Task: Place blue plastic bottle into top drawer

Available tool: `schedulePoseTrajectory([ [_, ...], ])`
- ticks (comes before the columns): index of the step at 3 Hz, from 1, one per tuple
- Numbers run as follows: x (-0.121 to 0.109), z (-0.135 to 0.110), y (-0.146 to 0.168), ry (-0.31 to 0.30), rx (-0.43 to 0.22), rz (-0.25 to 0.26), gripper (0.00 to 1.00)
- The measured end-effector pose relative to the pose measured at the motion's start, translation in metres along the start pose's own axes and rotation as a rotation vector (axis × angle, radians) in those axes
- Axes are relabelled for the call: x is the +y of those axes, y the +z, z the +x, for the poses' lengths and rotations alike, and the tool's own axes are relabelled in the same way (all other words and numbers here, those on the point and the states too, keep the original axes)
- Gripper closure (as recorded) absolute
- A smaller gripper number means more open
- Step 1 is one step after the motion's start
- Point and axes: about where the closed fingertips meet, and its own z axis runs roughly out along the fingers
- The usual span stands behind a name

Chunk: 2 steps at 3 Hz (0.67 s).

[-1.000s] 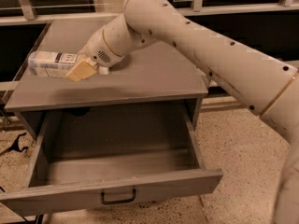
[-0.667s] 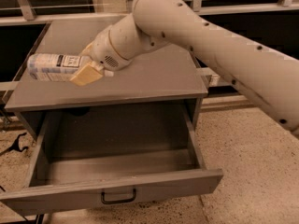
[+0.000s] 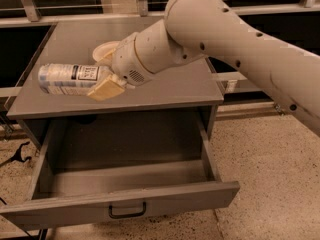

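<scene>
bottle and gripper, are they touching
Touching. The camera view shows the gripper, over the cabinet top, with its tan finger pressed against the bottle at its right end.

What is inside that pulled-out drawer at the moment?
In the top drawer only bare grey floor shows; its rear is hidden under the cabinet top. The blue plastic bottle lies sideways in the gripper, above that top.

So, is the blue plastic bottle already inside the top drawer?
No, the blue plastic bottle lies on its side in the grip of the gripper up at the cabinet top, above the open top drawer.
</scene>
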Motion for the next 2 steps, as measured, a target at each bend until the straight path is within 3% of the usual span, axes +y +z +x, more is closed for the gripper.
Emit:
schedulePoseTrajectory([
  [2, 0.037, 0.021, -0.008, 0.061, 0.001, -0.027, 1.00],
])
